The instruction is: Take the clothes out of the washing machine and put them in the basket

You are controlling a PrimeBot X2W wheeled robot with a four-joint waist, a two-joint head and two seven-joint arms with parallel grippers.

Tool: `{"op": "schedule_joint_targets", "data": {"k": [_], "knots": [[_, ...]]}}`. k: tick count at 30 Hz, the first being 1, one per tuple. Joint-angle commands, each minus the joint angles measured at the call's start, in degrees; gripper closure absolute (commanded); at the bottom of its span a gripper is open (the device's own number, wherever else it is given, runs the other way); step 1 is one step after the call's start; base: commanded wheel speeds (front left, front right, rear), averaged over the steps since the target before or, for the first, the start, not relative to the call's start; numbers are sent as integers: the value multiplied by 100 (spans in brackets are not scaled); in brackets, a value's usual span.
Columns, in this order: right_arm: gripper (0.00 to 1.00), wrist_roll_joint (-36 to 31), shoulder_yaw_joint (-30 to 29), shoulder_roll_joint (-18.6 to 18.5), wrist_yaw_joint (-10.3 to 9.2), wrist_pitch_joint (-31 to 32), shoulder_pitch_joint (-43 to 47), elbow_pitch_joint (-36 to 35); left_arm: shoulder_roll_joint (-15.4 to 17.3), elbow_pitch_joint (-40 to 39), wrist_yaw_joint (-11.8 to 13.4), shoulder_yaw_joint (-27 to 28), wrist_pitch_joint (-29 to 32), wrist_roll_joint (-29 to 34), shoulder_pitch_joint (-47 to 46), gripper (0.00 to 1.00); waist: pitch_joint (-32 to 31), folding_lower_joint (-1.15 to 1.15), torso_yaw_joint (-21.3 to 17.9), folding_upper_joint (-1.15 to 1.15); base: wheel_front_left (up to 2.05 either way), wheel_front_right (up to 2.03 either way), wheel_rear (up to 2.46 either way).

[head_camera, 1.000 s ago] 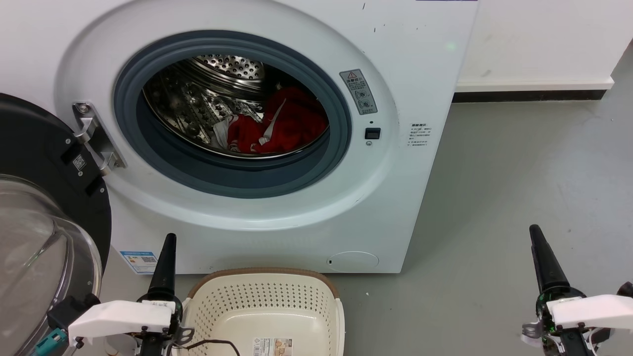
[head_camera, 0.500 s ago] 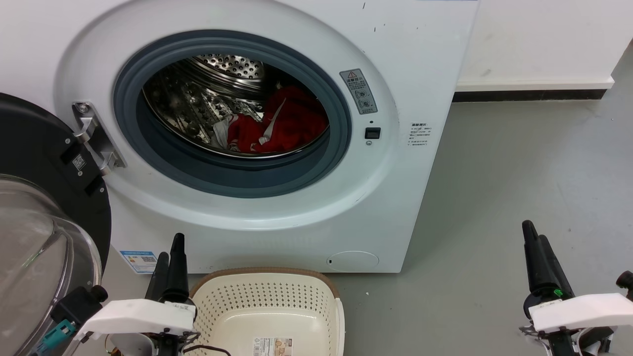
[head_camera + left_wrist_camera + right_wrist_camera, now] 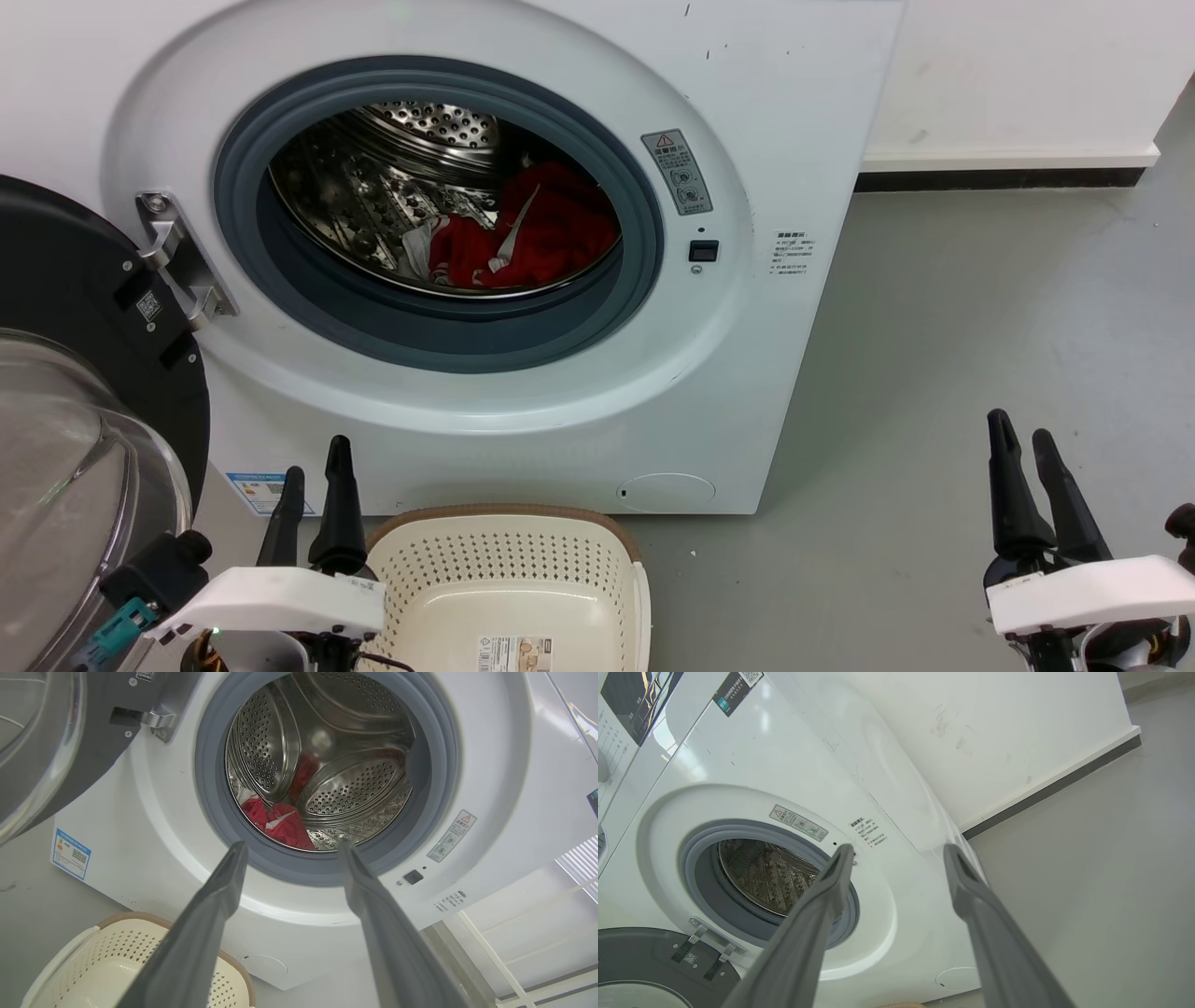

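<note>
The left tool (image 3: pixel 316 457) sits low at the lower left of the head view. Its two long dark fingers are apart and point up toward the front of the white front-loading washing machine (image 3: pixel 803 140). The white casing (image 3: pixel 280 597) behind it lies just beside the left rim of the laundry basket (image 3: pixel 504 513). In the left wrist view its fingers (image 3: pixel 205 914) spread wide with nothing between them. They frame the lower edge of the grey porthole seal (image 3: pixel 439 765) and stop short of the opening.

The right tool (image 3: pixel 1019 425) hovers over the bare grey floor (image 3: pixel 980 308), well to the right of the machine. Its fingers are also parted and hold nothing. In the right wrist view, which sits tilted, these fingers (image 3: pixel 999 933) aim at the machine's front near its right edge.

The red clothes (image 3: pixel 551 229), with white trim, lie bunched at the bottom of the perforated steel drum (image 3: pixel 373 187), toward its right side. Neither tool touches them. The black-framed glass door (image 3: pixel 65 271) stands swung open at the left on its metal hinge (image 3: pixel 182 257).

The basket is cream with perforated sides and a brown rim. It stands on the floor just in front of the machine, below the porthole, with a printed label (image 3: pixel 518 651) on its bottom. Whether it touches the machine's front cannot be told.
</note>
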Motion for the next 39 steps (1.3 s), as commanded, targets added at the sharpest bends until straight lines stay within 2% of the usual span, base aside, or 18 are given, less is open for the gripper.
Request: {"op": "schedule_joint_targets", "data": {"k": [1, 20, 39], "knots": [[0, -258, 2, -17, 0, -76, 22, -139, 22, -138, 35, -27, -70, 255, -18, 0, 5, 0, 2, 0, 0, 0, 0], [0, -1678, 48, -17, 0, -392, 169, -504, 48, -396, 215, -140, -382, 1612, 124, 0, 37, 0, 5, 0, 0, 0, 0], [0, -2844, 95, -17, 0, -658, 319, -768, 74, -598, 318, -237, -649, 2700, 281, 0, 42, 0, 9, 0, 0, 0, 0]]}}
